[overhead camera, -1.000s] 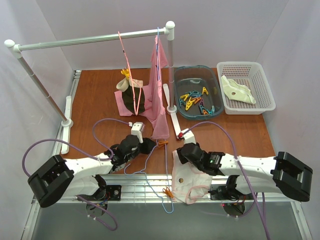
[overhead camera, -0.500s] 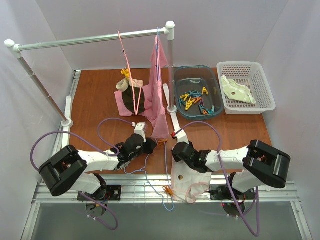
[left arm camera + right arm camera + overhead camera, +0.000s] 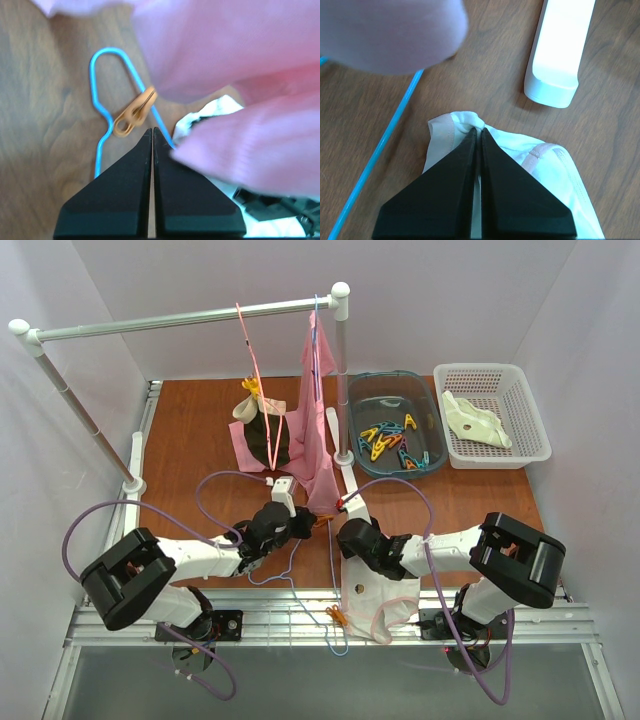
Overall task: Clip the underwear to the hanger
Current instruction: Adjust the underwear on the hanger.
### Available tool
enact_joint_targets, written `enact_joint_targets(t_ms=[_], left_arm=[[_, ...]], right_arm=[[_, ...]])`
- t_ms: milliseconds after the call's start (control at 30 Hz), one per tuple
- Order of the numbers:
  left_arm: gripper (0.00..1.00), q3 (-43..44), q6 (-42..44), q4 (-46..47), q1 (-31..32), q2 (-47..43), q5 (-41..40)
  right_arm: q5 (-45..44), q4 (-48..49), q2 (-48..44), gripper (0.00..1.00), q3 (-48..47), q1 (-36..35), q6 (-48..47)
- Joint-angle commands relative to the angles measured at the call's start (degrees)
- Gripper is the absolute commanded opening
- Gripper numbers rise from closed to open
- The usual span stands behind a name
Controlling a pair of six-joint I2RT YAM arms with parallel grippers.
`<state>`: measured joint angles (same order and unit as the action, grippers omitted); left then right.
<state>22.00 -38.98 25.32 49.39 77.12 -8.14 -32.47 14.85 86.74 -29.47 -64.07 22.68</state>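
The underwear point(image 3: 382, 592) lies pale with pink edging near the table's front edge, and one bunched corner point(image 3: 470, 120) is pinched at my right gripper's tips. My right gripper point(image 3: 479, 129) is shut on that corner point(image 3: 345, 533). The light-blue hanger point(image 3: 331, 575) lies flat on the table between the arms, hook point(image 3: 107, 75) toward the left arm, with an orange clip point(image 3: 134, 114) on its wire. My left gripper point(image 3: 152, 129) is shut, its tips just below the clip, and the wire passes beside the right fingertip. From above, the left gripper point(image 3: 300, 526) sits beside the clip point(image 3: 322, 524).
A pink garment point(image 3: 318, 435) hangs from the rail point(image 3: 190, 318) and brushes over both wrists. A pink hanger point(image 3: 252, 360) carries dark and pink clothes. A blue tub of clips point(image 3: 395, 435), a white basket point(image 3: 530, 440) and a rack foot point(image 3: 560, 50) stand behind. Another orange clip point(image 3: 335, 621) sits near the front edge.
Both grippers have closed. The right one shut on the underwear's corner and slid left and forward. The left arm pushed toward the hanger's clipped end.
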Motion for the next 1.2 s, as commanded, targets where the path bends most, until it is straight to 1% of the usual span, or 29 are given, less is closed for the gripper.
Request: enact_joint_targets(t_ms=[0,100,200,300,467,733,833,1067,1167], left_arm=[[0.00,2.0,0.3,2.0,-0.1,0.7,-1.8],[0.00,2.0,0.4,4.6,-0.1,2.1,-1.9],[0.00,3.9,0.5,4.0,-0.1,4.9,-1.7],[0.00,3.8,0.0,5.4,-0.1,8.2,-1.3],[0.00,2.5,-0.7,8.2,-0.1,10.2,-2.2],[0.00,0.9,-1.0,10.3,-0.1,10.6,-2.4],[0.00,-0.6,-1.1,12.0,-0.1,9.5,-2.4],[0.00,-1.8,-1.0,12.7,-0.1,7.3,-4.4],[0.00,-2.8,-0.9,15.3,-0.1,6.7,-3.9]], right_arm=[[1.4,-2.7,1.3,0.01,0.1,0.3,-0.1],[1.5,-2.7,0.9,0.01,0.6,0.4,0.0],[1.8,-2.7,0.4,0.01,1.0,0.3,0.1],[1.6,-2.7,0.1,0.01,1.2,0.3,0.2],[1.3,-2.7,0.4,0.01,0.6,0.4,-0.3],[0.6,-2.7,1.2,0.01,-1.8,1.7,-1.4],[0.7,-2.7,0.6,0.01,-2.9,2.6,-2.7],[2.1,-2.7,0.5,0.01,-5.3,4.9,-5.0],[2.7,-2.7,1.5,0.01,-6.4,5.2,-5.4]])
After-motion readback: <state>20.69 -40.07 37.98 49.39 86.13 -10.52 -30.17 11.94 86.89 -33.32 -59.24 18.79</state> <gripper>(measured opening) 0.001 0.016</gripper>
